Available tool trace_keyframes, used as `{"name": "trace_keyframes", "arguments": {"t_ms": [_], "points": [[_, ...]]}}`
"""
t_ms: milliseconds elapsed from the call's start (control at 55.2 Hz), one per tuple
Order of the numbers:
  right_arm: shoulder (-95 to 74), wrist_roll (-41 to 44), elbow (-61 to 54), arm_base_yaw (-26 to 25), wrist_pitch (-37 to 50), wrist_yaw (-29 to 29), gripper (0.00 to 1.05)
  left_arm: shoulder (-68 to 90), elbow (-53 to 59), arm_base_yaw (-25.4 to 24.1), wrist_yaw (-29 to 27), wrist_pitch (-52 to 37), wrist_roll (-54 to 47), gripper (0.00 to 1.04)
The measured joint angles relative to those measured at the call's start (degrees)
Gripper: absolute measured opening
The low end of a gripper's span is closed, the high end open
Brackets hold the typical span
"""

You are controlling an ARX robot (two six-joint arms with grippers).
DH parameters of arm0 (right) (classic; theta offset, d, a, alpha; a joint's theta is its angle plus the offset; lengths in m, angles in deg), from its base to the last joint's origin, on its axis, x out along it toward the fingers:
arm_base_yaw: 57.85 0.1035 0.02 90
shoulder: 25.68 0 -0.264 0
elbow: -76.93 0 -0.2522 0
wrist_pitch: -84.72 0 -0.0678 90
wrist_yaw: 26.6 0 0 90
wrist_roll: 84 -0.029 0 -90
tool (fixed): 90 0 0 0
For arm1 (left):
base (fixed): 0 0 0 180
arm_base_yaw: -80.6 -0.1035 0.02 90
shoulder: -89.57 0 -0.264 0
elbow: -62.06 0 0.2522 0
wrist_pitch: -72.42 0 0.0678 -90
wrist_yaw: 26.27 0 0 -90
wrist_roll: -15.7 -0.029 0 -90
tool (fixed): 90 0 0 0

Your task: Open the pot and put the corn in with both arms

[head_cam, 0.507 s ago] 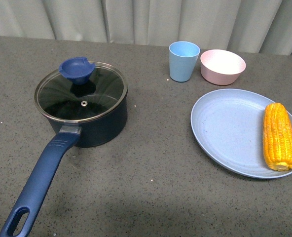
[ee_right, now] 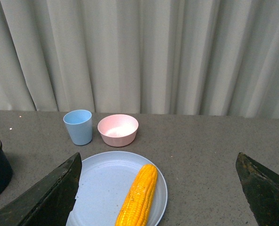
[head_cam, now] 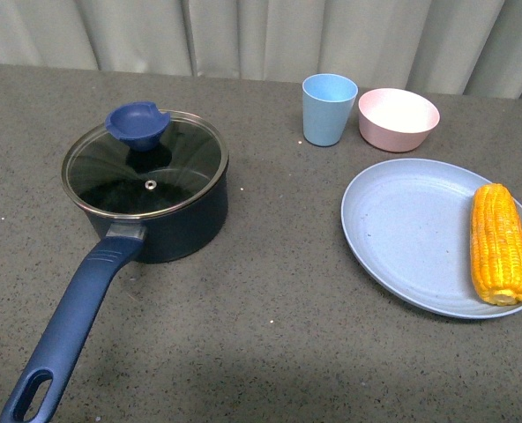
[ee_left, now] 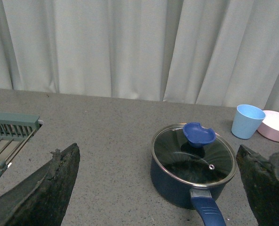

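Note:
The dark navy pot [head_cam: 168, 220] stands on the left of the grey table, its glass lid [head_cam: 145, 167] with a blue knob [head_cam: 137, 123] on it and its long blue handle [head_cam: 71, 330] pointing toward me. It also shows in the left wrist view [ee_left: 177, 186]. The yellow corn [head_cam: 500, 243] lies on a light blue plate [head_cam: 411, 229] at the right, and also shows in the right wrist view [ee_right: 137, 194]. Neither arm shows in the front view. My left gripper [ee_left: 158, 188] is open, well back from the pot. My right gripper [ee_right: 158, 188] is open, short of the corn, on its near side.
A light blue cup [head_cam: 328, 108] and a pink bowl [head_cam: 398, 119] stand at the back, beyond the plate. A grey-green rack [ee_left: 10, 129] shows at the edge of the left wrist view. Pale curtains hang behind the table.

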Motion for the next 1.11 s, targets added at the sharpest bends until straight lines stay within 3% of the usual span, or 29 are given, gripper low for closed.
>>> {"name": "trace_keyframes", "arguments": {"t_ms": [1105], "points": [[0.0, 0.0, 0.0, 0.0, 0.0, -0.02, 0.96, 0.0, 0.0, 0.0, 0.0, 0.0, 0.0, 0.98]]}}
